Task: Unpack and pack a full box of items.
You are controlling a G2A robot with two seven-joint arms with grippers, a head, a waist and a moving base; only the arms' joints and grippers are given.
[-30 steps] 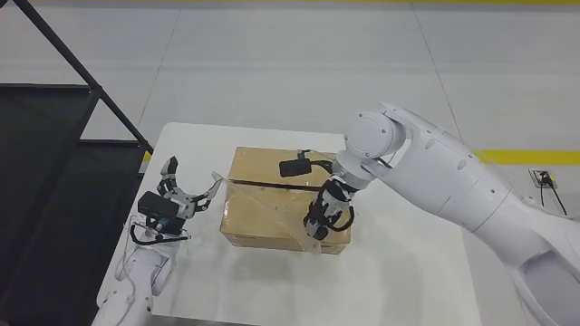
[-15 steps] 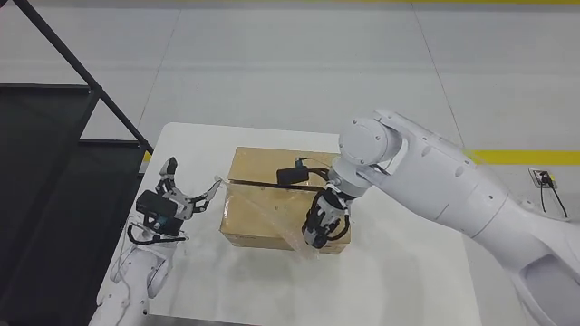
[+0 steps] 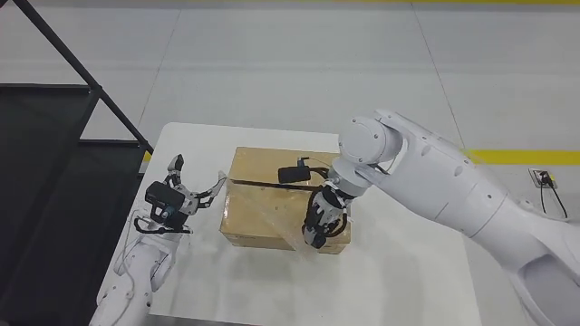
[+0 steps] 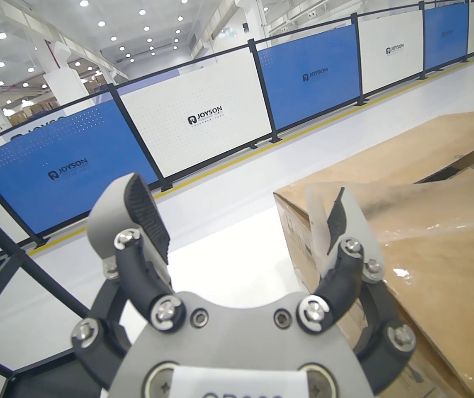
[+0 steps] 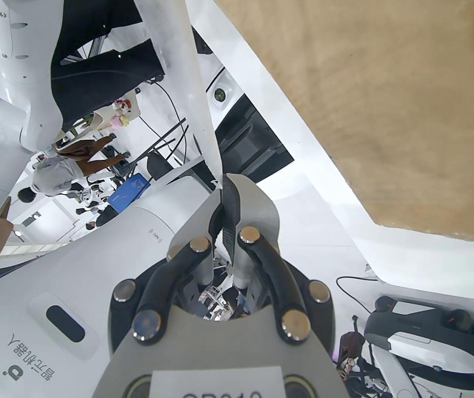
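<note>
Print was sparse and mostly not worth reading out: the blue and white fence panels (image 4: 203, 126) each carried a small dark logo, the side of the cardboard box (image 3: 272, 201) bore faint lines of print too small to make out in the left wrist view, and each gripper had a white label at its base, cut off by the picture's edge. The box sat in the middle of the white table (image 3: 399, 272), its top glossy with clear film and a dark gap showing along the seam between its flaps. A black frame (image 3: 54, 190) stood off the table's left side, and a yellow line (image 3: 526, 156) ran on the floor beyond the right arm. The right arm came in from the right of the top view, bent down over the box, and covered part of the box top. The right gripper (image 5: 224, 192) hung at the box's near edge, toward its right corner, clenched on a pale strip of tape (image 5: 187, 64) that ran taut away from its fingertips. The left arm lay low along the table's left edge, and the left gripper (image 4: 237, 196) was released, fingers spread wide, just beside the box's left end. One finger overlapped the box's corner in the left wrist view, though whether it touched the cardboard could not be told.
</note>
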